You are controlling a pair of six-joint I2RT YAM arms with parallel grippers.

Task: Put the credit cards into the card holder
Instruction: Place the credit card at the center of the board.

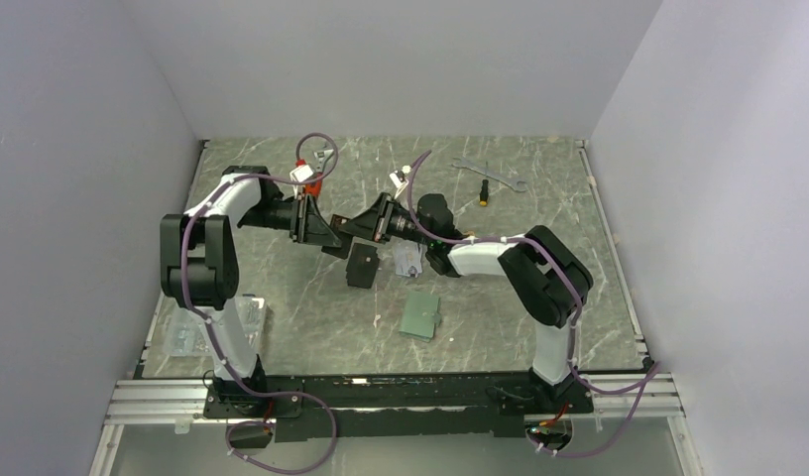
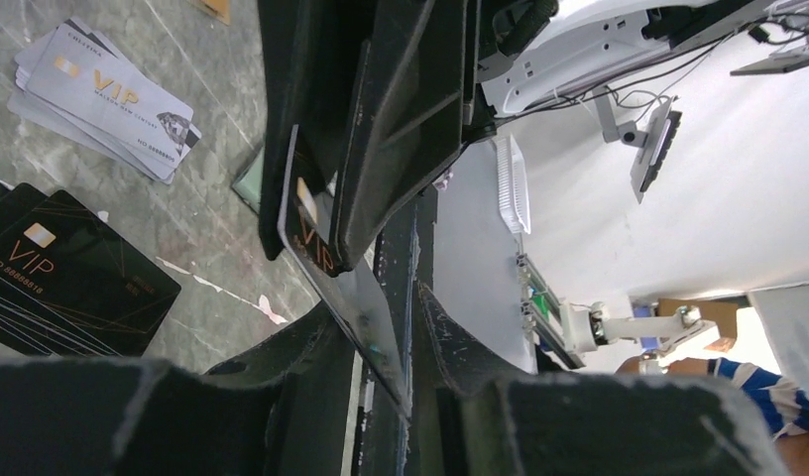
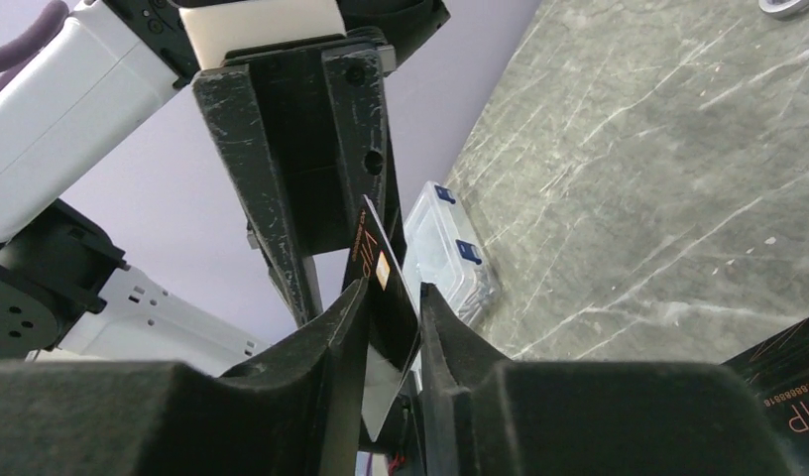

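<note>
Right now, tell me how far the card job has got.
Done: nothing that shows; the sage-green card holder lies on the table with no card visibly in it. In hand: one black VIP card is held in mid-air, the jaws of the left gripper and right gripper both around it, slightly open. To go: that card, plus the black stack and silver-grey VIP cards on the table.

card holder (image 1: 419,316) 1 | screwdriver (image 1: 486,191) 1 | card piles (image 1: 362,266) 2
</note>
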